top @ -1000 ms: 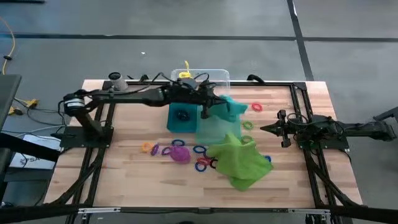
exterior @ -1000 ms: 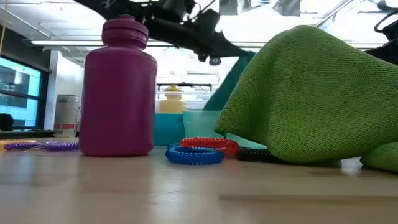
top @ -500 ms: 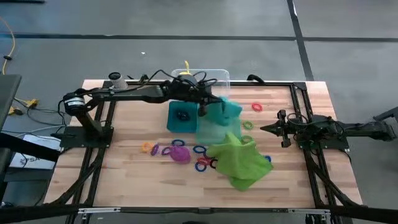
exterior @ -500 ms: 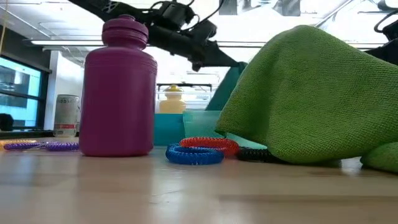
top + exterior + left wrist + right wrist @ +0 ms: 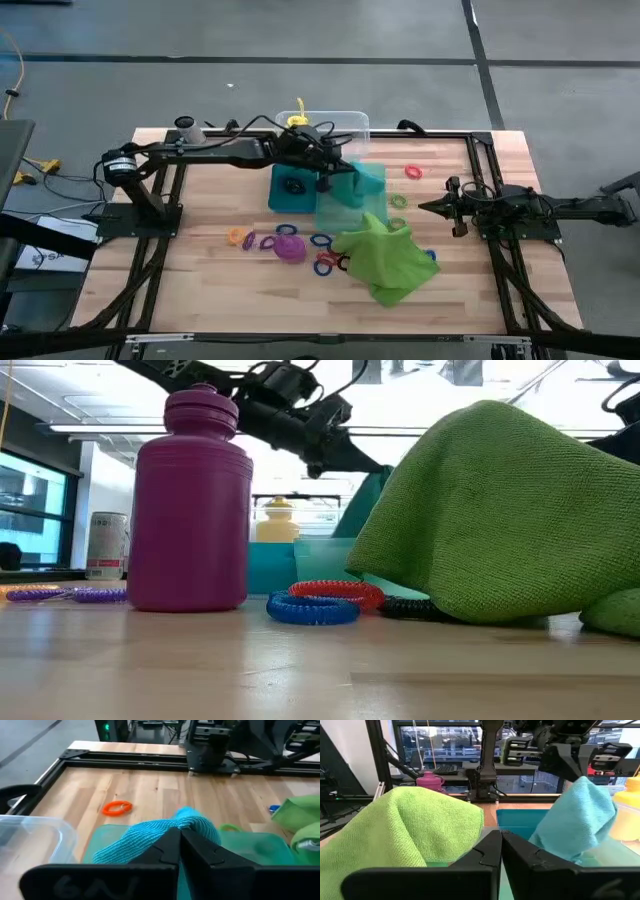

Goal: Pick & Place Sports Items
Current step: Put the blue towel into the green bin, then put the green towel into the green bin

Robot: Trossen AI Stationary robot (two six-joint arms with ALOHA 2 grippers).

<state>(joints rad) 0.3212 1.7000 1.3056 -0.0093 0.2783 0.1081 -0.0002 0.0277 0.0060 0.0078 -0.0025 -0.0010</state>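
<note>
Swinging back over the tray (image 5: pixel 350 205), left gripper (image 5: pixel 325 182) clamps the teal cloth (image 5: pixel 368 178), ready to lower and release.

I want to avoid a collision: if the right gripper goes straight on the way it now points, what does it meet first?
Probably the lime-green cloth, which lies nearest ahead of the right gripper. Its jaws are shut and empty. The teal cloth hangs farther on; depth is unclear.
</note>
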